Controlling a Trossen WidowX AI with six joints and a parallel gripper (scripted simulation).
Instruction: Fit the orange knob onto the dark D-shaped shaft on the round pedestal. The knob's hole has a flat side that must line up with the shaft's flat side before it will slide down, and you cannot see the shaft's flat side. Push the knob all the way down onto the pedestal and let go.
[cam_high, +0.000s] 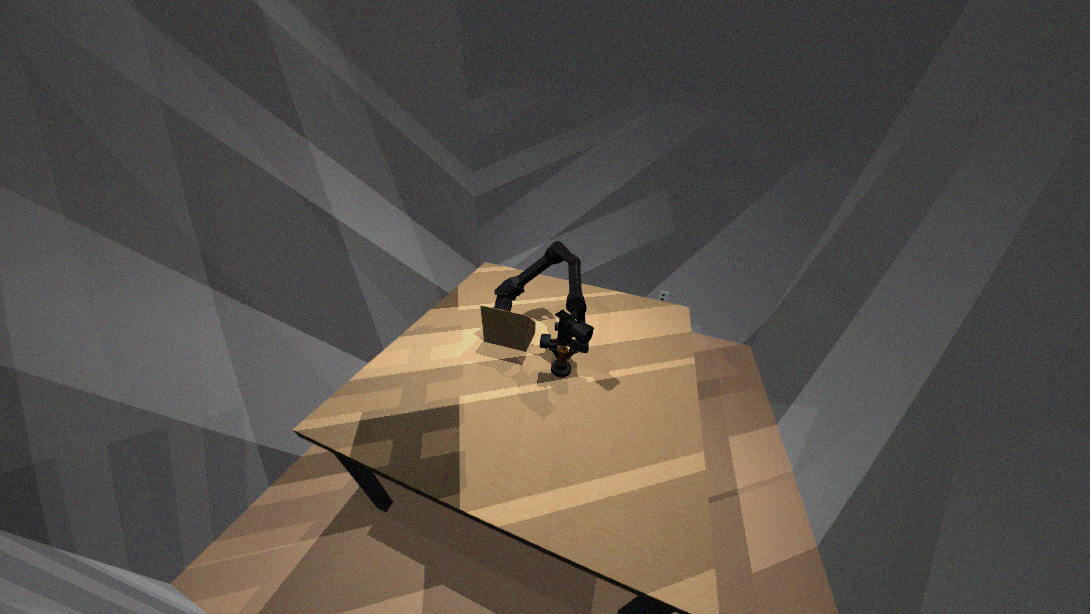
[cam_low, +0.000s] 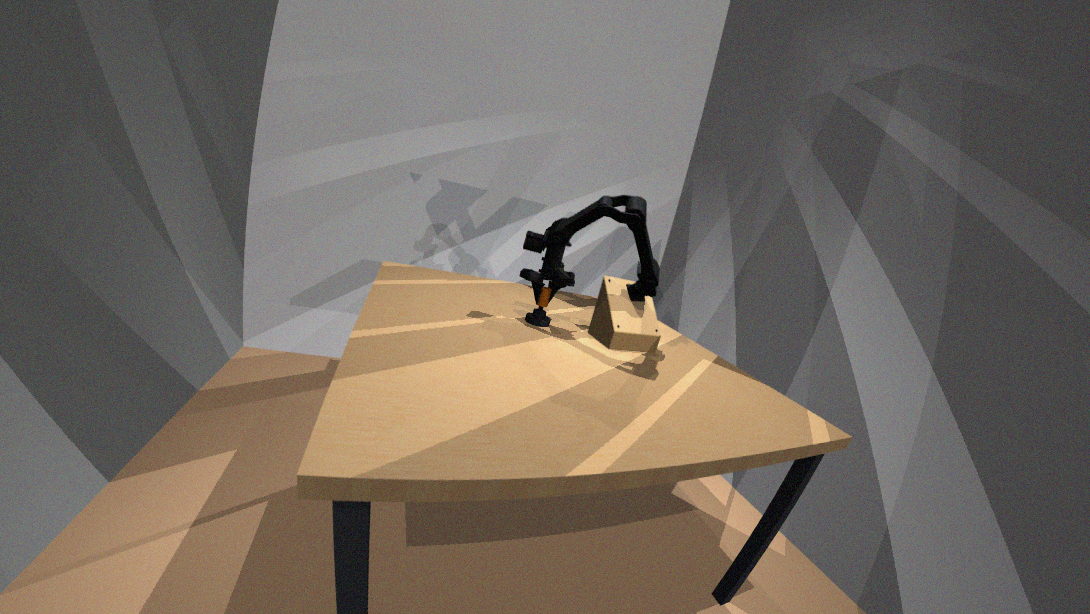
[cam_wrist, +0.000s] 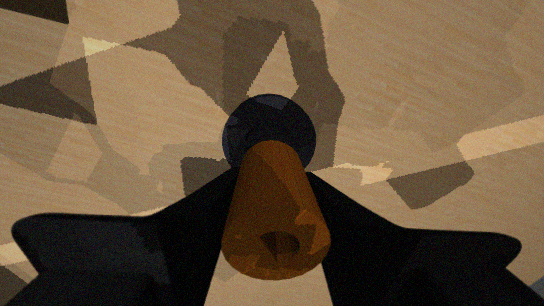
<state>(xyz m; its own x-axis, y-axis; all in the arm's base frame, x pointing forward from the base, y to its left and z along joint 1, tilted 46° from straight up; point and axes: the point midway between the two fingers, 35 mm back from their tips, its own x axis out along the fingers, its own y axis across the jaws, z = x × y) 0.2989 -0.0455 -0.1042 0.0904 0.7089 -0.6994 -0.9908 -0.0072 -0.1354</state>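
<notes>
My gripper (cam_wrist: 271, 175) (cam_high: 562, 348) (cam_low: 543, 292) is shut on the orange knob (cam_wrist: 274, 205) (cam_high: 562, 353) (cam_low: 543, 297) and holds it upright, right over the dark round pedestal (cam_wrist: 267, 120) (cam_high: 562, 369) (cam_low: 538, 318) on the table. In the wrist view the knob's near end shows a hole with one flat side, and its far end covers the middle of the pedestal. The shaft is hidden behind the knob. In the top and exterior views the knob's lower end stands a little above the pedestal's disc.
A tan wedge-shaped block (cam_high: 506, 327) (cam_low: 623, 316) carries the arm's base, on the wooden table (cam_high: 579, 457) (cam_low: 457, 411) beside the pedestal. The table's edges lie far from the pedestal.
</notes>
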